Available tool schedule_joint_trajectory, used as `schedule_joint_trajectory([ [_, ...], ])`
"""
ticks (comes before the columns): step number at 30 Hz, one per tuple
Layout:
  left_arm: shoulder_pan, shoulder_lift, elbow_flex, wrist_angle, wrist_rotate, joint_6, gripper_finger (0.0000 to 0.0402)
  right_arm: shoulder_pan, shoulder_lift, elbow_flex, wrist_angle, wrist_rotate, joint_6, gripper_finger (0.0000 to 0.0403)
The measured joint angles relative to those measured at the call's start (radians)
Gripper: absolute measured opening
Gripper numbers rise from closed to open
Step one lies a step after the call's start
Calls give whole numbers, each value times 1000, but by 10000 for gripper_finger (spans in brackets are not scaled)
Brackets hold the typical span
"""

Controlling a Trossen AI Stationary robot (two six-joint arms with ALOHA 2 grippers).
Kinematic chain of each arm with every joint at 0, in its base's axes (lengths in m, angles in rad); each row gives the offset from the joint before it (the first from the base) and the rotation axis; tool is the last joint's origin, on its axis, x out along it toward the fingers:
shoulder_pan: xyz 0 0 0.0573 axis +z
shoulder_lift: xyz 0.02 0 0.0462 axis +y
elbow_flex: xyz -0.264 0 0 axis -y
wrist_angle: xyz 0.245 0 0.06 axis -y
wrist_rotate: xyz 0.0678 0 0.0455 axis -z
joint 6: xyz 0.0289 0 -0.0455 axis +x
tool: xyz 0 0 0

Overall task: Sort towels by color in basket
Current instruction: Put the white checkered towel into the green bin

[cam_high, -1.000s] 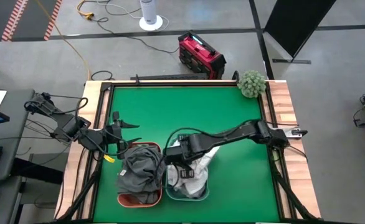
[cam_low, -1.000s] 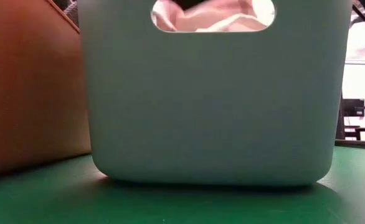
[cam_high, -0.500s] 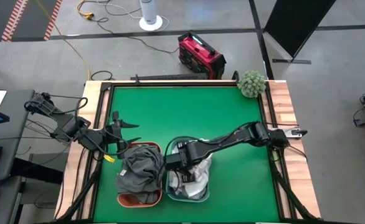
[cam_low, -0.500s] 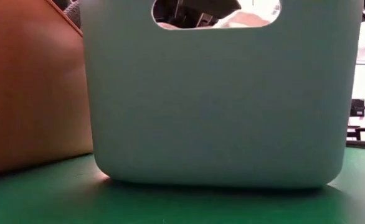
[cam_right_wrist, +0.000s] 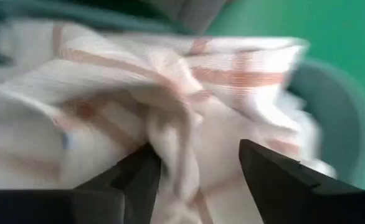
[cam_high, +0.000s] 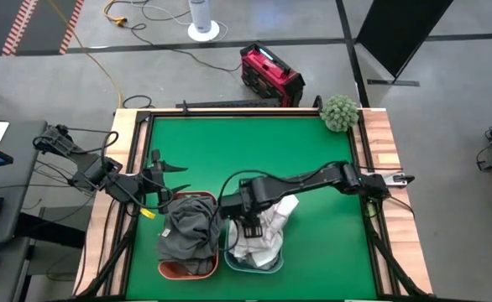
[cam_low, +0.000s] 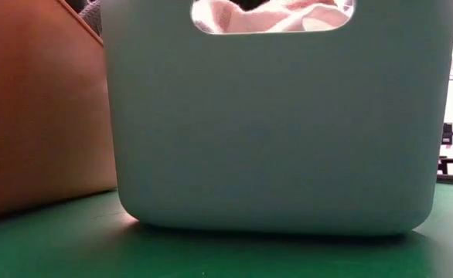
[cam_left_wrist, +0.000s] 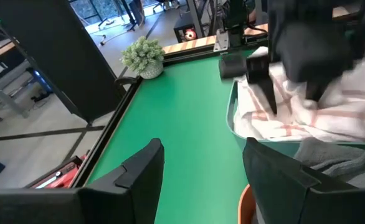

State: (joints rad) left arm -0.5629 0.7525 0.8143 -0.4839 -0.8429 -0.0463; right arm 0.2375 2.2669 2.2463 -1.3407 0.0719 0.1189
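My right end effector (cam_high: 250, 225), fingers spread, hangs over the white towel (cam_high: 263, 235) in the teal basket (cam_high: 273, 262).

A green potted plant (cam_high: 340, 112) sits beside a red case (cam_high: 270, 75).

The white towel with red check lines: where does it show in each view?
High: white towel in the teal basket, under the right gripper.
Low: through the basket's handle slot.
Left wrist: heaped in the basket.
Right wrist: fills the picture.
Shared landmark: the teal basket.
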Motion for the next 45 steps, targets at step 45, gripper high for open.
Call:
schedule_joint_trajectory([
  [45,0,1,0,-50,-7,-50,208,106,-557,-894,92,144,215,257],
])
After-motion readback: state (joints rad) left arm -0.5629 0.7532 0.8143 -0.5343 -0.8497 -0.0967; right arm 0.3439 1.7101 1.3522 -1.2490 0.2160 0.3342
